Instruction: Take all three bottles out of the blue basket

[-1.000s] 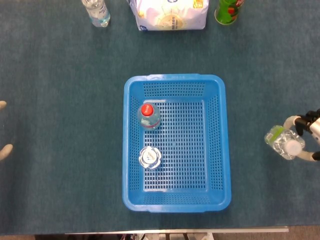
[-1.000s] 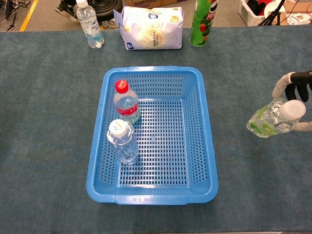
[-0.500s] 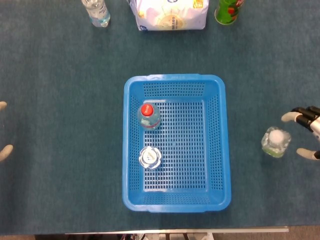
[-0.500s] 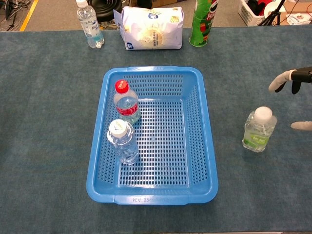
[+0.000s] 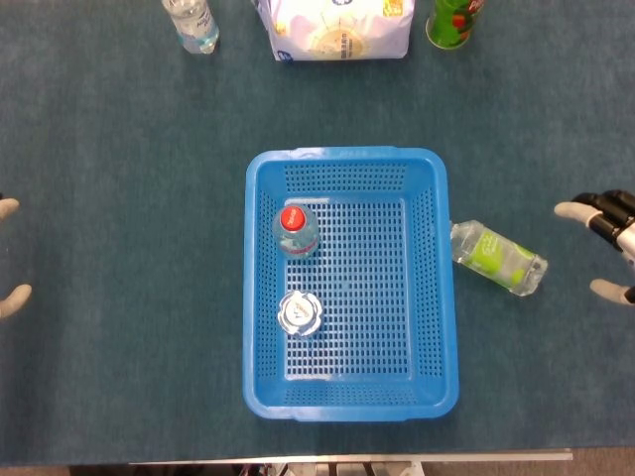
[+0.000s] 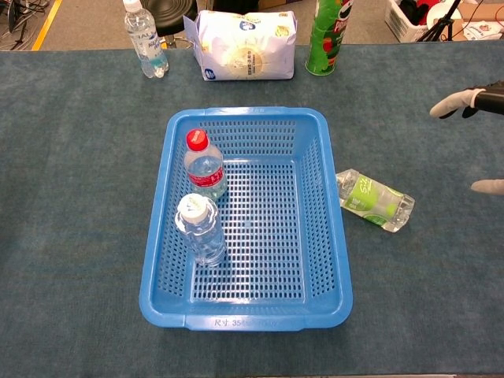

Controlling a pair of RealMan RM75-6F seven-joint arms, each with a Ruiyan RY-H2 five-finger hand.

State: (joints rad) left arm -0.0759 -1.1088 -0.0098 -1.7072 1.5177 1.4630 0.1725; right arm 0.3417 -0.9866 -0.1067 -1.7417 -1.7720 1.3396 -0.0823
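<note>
We are looking at a blue basket (image 6: 335, 236) sitting on the table (image 6: 79, 197); inside it, along its left wall, a red-capped bottle (image 6: 204, 167) and a white-capped bottle (image 6: 200, 230) are standing upright, close together; a green-labelled bottle (image 6: 375, 200) is lying on its side on the table, just beside the basket's right wall; the fingers (image 6: 453, 105) of our right hand (image 6: 476, 126) are spreading apart at the right edge, holding nothing; a clear bottle (image 6: 145, 38), a white bag (image 6: 246, 45) and a green can (image 6: 326, 36) are lining the far edge.
</note>
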